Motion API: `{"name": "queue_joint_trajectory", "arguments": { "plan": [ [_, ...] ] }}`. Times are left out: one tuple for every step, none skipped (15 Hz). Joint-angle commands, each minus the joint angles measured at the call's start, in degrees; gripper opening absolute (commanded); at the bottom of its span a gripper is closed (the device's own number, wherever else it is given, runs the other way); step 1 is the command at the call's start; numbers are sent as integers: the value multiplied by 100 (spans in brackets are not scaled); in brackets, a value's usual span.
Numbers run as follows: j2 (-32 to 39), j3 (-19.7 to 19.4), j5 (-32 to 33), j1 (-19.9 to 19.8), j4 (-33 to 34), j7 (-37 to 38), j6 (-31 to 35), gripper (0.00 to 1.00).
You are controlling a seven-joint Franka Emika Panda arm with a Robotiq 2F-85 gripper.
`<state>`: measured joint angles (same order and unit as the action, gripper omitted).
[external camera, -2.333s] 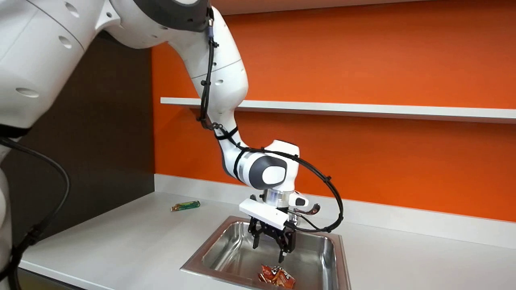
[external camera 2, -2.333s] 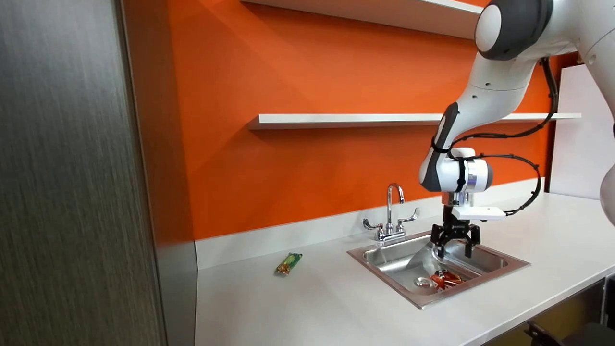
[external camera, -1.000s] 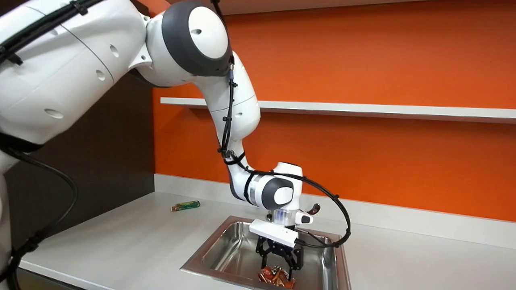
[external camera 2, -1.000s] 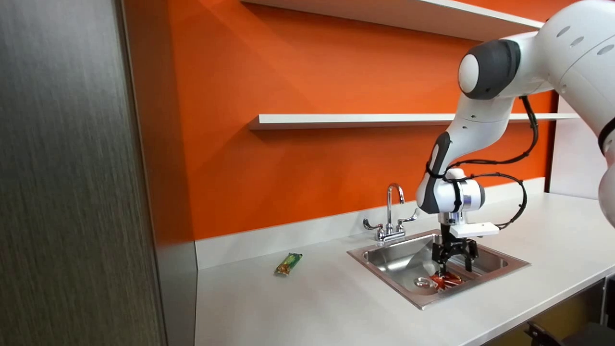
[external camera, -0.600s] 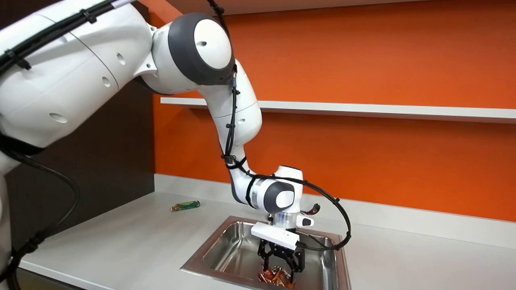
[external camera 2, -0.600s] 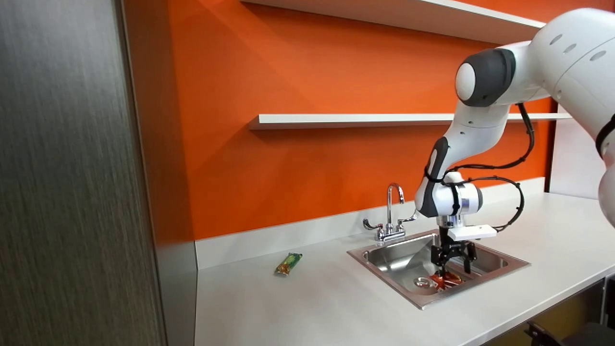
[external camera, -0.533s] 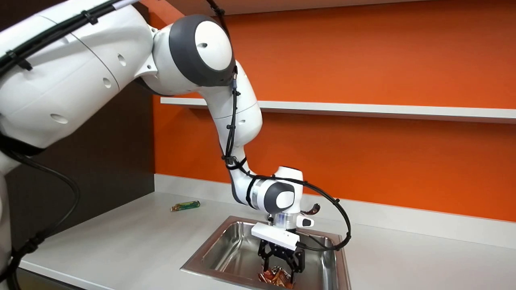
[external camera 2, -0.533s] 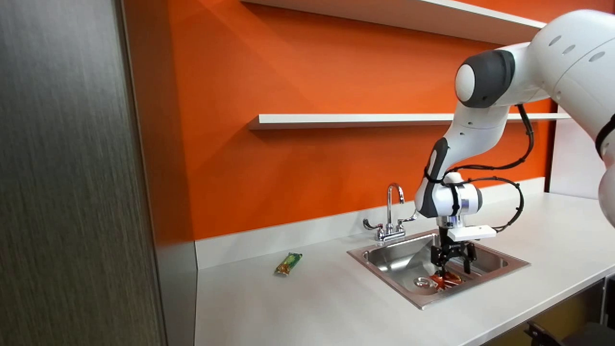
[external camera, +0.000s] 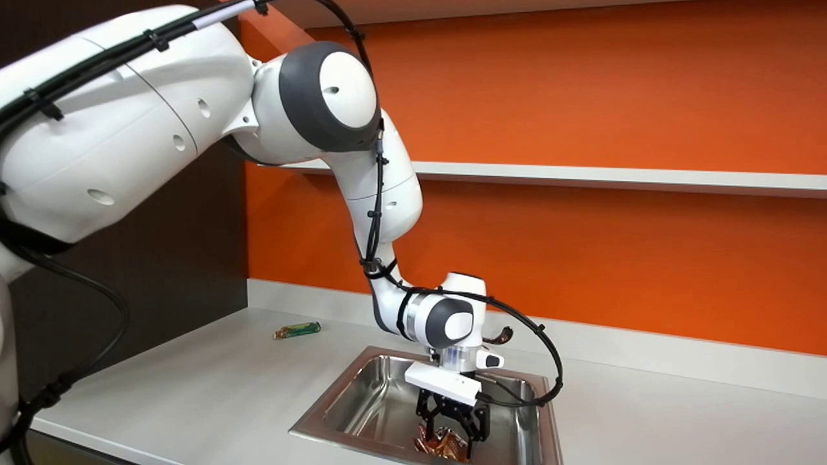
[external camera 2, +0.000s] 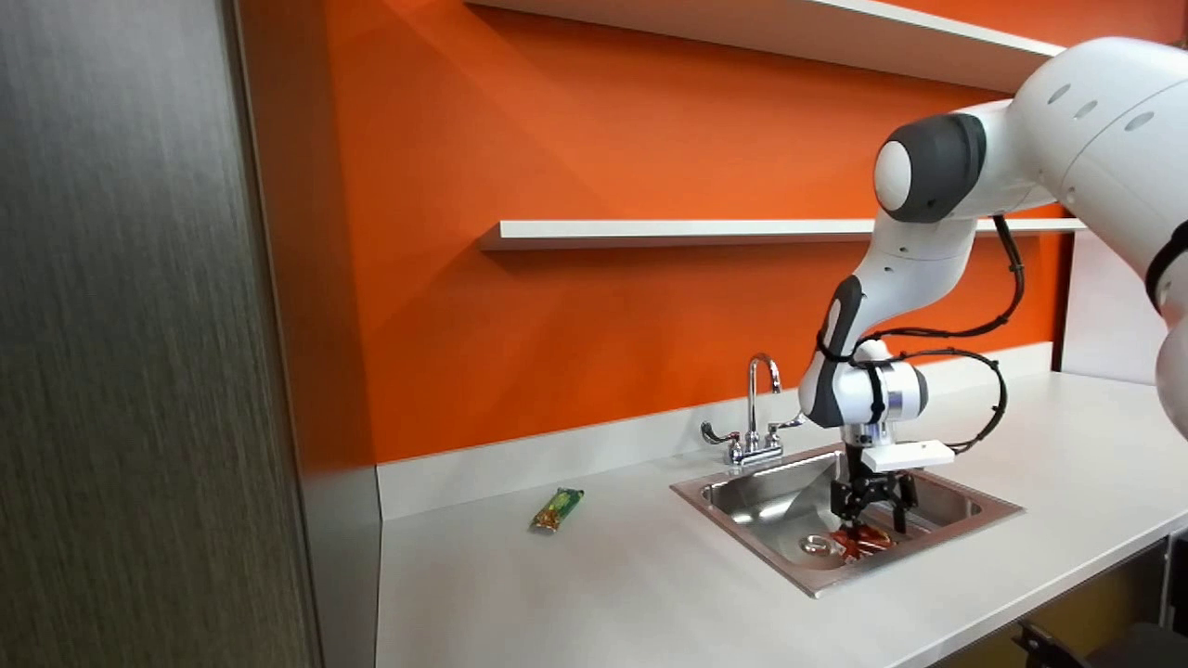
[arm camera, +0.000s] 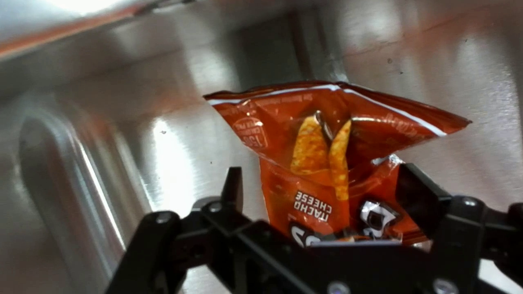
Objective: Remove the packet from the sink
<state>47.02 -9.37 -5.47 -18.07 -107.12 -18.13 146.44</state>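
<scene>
A crumpled red-orange chip packet (arm camera: 314, 163) lies on the floor of the steel sink (external camera: 331, 395). It also shows in both exterior views (external camera: 442, 445) (external camera 2: 871, 541), partly hidden by the fingers. My gripper (arm camera: 320, 173) is open and low in the sink (external camera 2: 742, 540), with its fingers on either side of the packet. In the wrist view a strip of bare steel shows between the left finger and the packet. The right finger overlaps the packet's right edge; I cannot tell whether it touches. The packet's lower end is hidden behind the gripper body.
A small green packet (external camera: 297, 330) lies on the white counter, also seen in an exterior view (external camera 2: 558, 509). A faucet (external camera 2: 754, 408) with lever handles stands behind the sink. A white shelf (external camera 2: 668, 232) runs along the orange wall. The sink walls surround the gripper.
My gripper has moved down from above the packet to around it, slowing over the last second. It is just starting to close. The packet lies in about the same place.
</scene>
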Motion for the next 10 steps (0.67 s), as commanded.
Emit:
{"name": "queue_joint_trajectory", "arguments": {
  "plan": [
    [93,70,206,-61,177,227,-20,65],
    [106,72,216,-60,195,233,-19,58],
    [107,72,223,-60,198,234,-19,49],
    [109,74,225,-60,203,234,-16,42],
    [111,74,227,-61,209,235,-16,33],
    [111,75,228,-64,212,233,-16,27],
    [111,74,230,-64,214,234,-14,20],
    [108,74,233,-66,213,231,-11,11],
    [107,71,237,-64,211,233,-5,5],
    [106,75,235,-68,213,228,0,0]
  ]
}}
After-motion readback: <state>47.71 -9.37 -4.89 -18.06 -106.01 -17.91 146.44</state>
